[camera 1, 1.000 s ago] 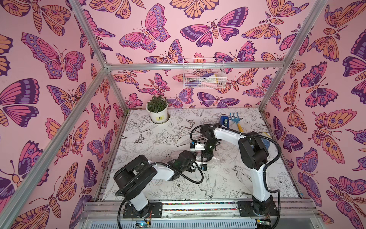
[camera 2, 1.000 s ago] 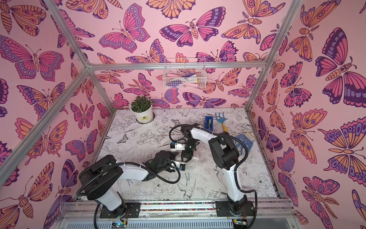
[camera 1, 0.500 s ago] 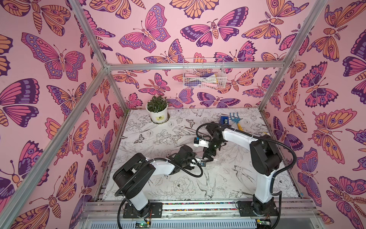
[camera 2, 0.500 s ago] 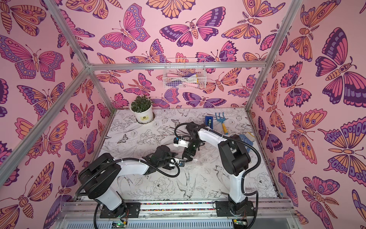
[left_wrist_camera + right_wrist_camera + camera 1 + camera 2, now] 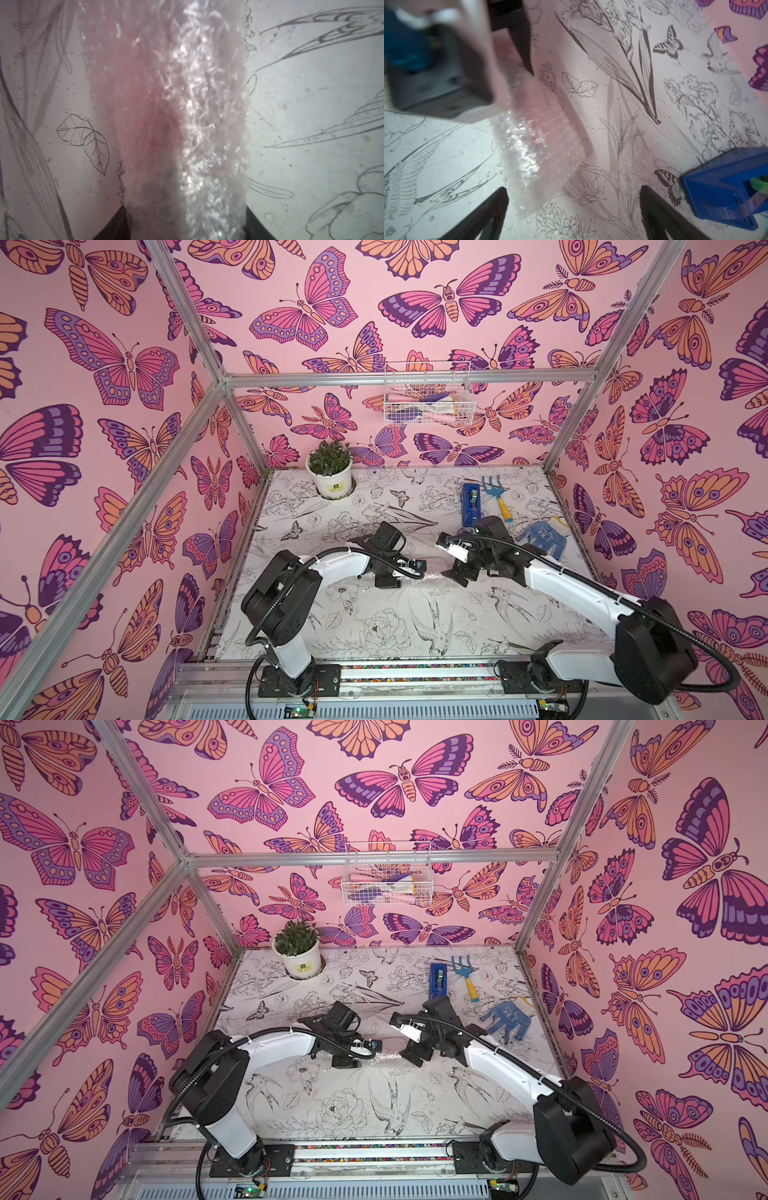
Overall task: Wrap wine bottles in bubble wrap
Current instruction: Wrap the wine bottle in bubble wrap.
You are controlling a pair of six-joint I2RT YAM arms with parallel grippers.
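Left wrist: left hand clamps bubble wrap.

white pot with green plant in back left corner of flower-print table. blue tape dispenser back right, blue garden fork with yellow handle just beside it, blue dotted glove near both. wire basket on back wall, pink and purple items inside.
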